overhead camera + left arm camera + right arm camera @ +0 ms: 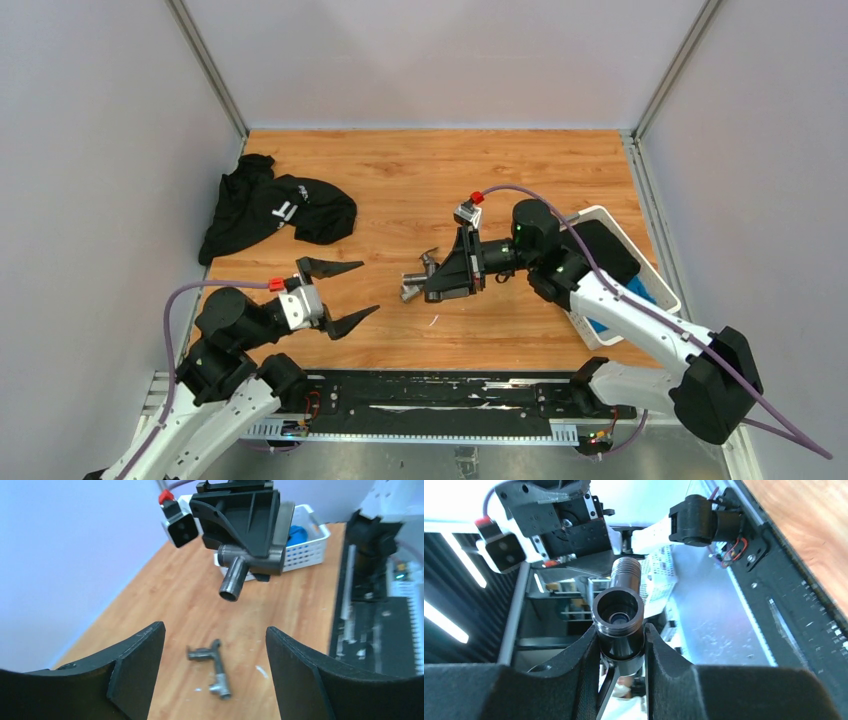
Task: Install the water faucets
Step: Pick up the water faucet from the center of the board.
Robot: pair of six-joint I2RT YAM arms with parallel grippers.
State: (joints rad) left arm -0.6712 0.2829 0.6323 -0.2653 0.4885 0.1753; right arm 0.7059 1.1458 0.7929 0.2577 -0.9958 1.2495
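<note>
A dark-grey T-shaped faucet piece [250,562] hangs above the wooden table, with my right gripper [430,290] shut on it. One open pipe stub points down and toward the left wrist camera. In the right wrist view the same faucet piece [619,612] is clamped between both fingers, its round threaded mouth facing the camera. A second faucet [214,667], with a thin lever and a silvery tee end, lies flat on the table below. My left gripper [215,628] faces it, open and empty, and the same gripper [368,288] sits left of the right gripper.
A black cloth garment [275,210] lies at the back left. A white plastic basket [632,240] holding something blue stands at the right, behind the right arm. A black rail [430,395] runs along the near edge.
</note>
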